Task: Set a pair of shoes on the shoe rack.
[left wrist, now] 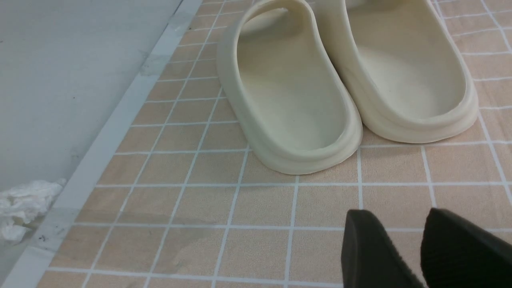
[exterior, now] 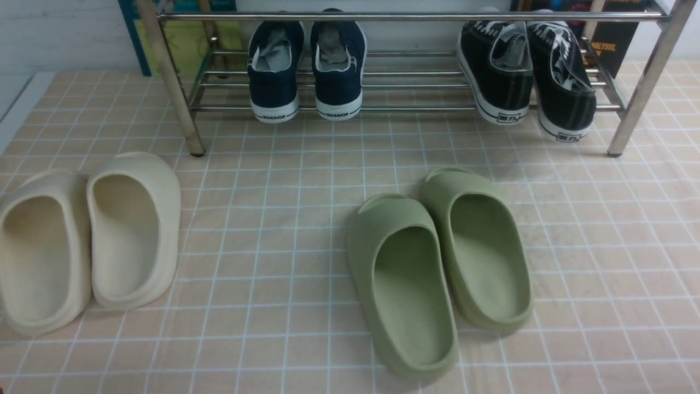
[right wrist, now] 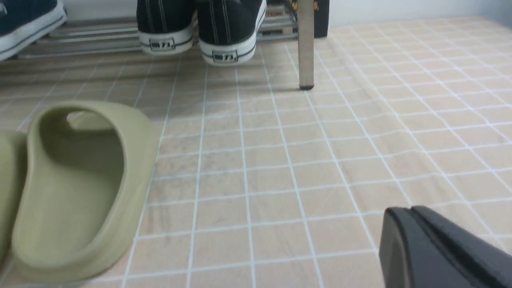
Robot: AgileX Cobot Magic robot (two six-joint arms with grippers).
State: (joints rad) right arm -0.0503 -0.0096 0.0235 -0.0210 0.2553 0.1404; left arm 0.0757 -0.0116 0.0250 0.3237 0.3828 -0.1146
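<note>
2 black sneakers (exterior: pixel 525 71), 2 navy sneakers (exterior: pixel 306 71), 2 green slippers (exterior: pixel 437 268), 2 cream slippers (exterior: pixel 87 241), 1 rack (exterior: pixel 415 16).

We see neither arm in the front view. Of the left gripper (left wrist: pixel 418 248) only two dark fingertips show, the rest cut off by the picture's edge; of the right gripper (right wrist: pixel 416 224) only the closed tip shows. The shoe rack (exterior: pixel 383 16) is cropped at the top, and its bar hides the toes of the black sneakers (exterior: pixel 525 71) and the navy sneakers (exterior: pixel 306 65). The heel labels on the black pair are too small to read. The book (exterior: pixel 612 44) behind the rack shows only part of its lettering. One cream slipper (exterior: pixel 38 251) runs past the left edge.
</note>
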